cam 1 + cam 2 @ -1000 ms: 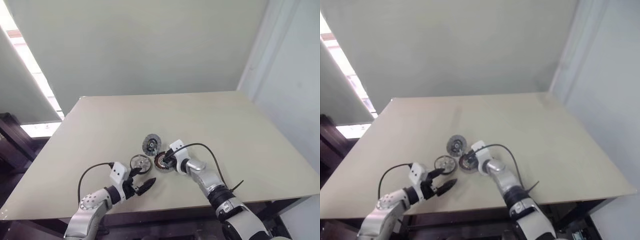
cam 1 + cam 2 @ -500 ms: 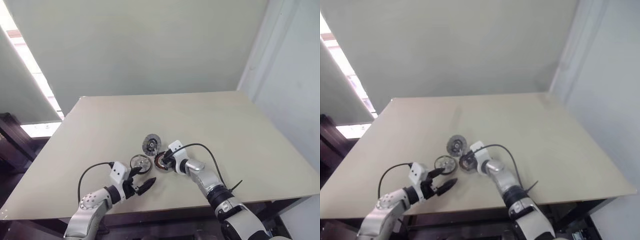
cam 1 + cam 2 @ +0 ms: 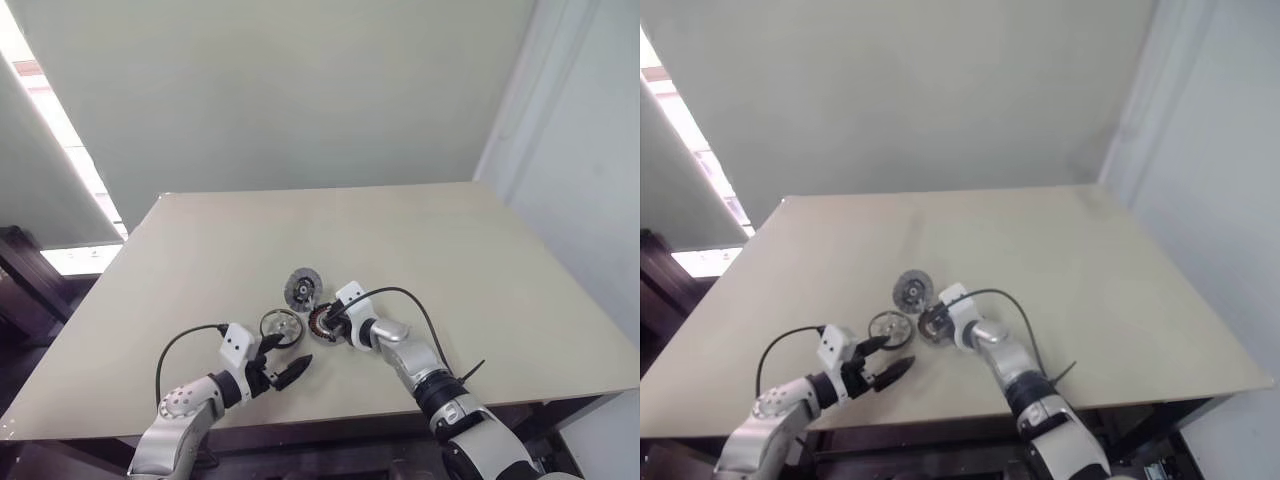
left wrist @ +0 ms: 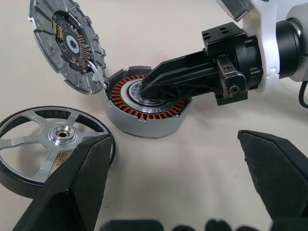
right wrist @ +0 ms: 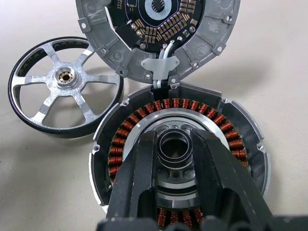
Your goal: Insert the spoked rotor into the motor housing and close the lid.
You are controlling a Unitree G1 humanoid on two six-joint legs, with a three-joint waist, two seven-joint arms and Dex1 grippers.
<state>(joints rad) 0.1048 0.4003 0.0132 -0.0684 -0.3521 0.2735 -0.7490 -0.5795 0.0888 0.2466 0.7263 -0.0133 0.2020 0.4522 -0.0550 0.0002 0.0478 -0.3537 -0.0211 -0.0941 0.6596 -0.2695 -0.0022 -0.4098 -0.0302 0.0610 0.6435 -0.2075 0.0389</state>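
Note:
The motor housing sits on the table near its front, with copper windings ringing a pale centre. My right gripper is shut on the small ring at that centre, one black finger on each side. Just behind the housing lies the lid, inner face with a circuit board showing, joined to the housing by white wires. To the housing's left the spoked rotor lies flat and free. My left gripper stands open just in front of the rotor, apart from it.
The beige table stretches wide behind and to both sides of the parts. A black cable loops from my right wrist. The table's front edge runs close below both arms. A pale wall stands at the back.

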